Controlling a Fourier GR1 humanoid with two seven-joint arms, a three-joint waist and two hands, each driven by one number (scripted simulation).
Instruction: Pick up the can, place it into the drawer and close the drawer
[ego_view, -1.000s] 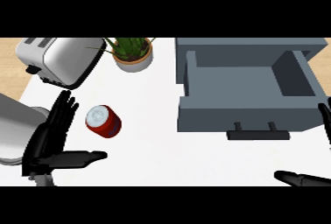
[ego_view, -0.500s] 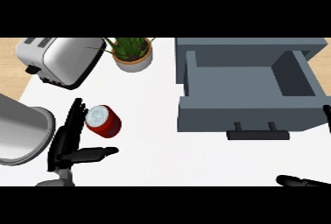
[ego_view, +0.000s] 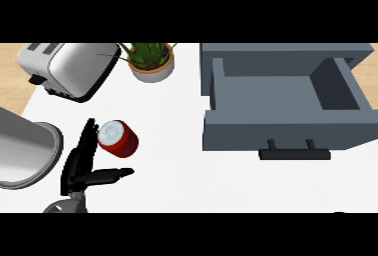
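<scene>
The red can (ego_view: 118, 138) stands upright on the white counter (ego_view: 177, 150), well left of the open drawer (ego_view: 284, 107). The left hand (ego_view: 80, 162) sits edge-on just beside it, fingers straight, thumb out beneath, perhaps touching. It has moved closer since before. The right hand has left view.

White counter (ego_view: 177, 150) carries: silver toaster (ego_view: 66, 70) far left, potted plant (ego_view: 151, 60) just right of it, red can (ego_view: 118, 139) upright nearer front-left. Grey drawer unit (ego_view: 284, 107) w/ drawer open at right, dark handle (ego_view: 294, 152) on its front.
</scene>
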